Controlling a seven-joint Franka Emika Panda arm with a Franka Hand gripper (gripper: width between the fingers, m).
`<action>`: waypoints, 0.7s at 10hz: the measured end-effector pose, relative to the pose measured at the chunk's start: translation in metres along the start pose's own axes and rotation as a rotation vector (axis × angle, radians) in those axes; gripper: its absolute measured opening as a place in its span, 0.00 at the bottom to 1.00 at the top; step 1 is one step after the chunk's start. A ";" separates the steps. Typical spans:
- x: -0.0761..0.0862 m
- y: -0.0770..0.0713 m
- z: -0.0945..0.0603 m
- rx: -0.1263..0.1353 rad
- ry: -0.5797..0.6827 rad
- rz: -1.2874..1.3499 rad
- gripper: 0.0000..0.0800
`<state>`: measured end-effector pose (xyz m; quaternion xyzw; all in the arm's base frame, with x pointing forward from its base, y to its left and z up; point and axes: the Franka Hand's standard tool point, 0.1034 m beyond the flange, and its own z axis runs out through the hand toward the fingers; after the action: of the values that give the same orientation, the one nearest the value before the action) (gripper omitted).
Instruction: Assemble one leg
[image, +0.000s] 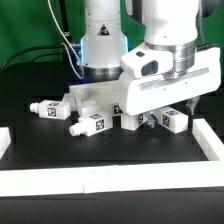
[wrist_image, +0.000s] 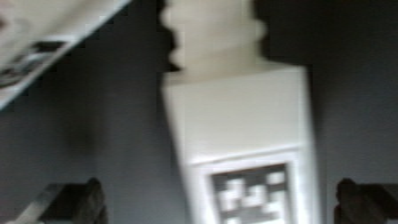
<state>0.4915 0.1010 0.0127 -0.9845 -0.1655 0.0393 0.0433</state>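
In the wrist view a white leg lies lengthwise between my fingers, its fiducial tag near them and its narrower round end pointing away. My gripper is open. One dark finger and the other stand on either side of the leg, with a gap on each side. In the exterior view the hand hangs low over the legs at the exterior view's right, and its fingertips are visible. The flat white panel lies just to the left.
Other tagged legs lie around the panel: one at the exterior view's left, one in front, one near the hand. A white wall borders the black table in front and at both sides.
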 end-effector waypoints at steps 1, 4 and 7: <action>0.000 -0.003 0.000 0.000 -0.001 -0.005 0.81; 0.000 -0.002 0.000 0.000 -0.001 -0.005 0.54; -0.011 -0.022 0.000 -0.011 0.016 0.122 0.36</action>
<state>0.4743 0.1177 0.0152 -0.9933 -0.1049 0.0331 0.0368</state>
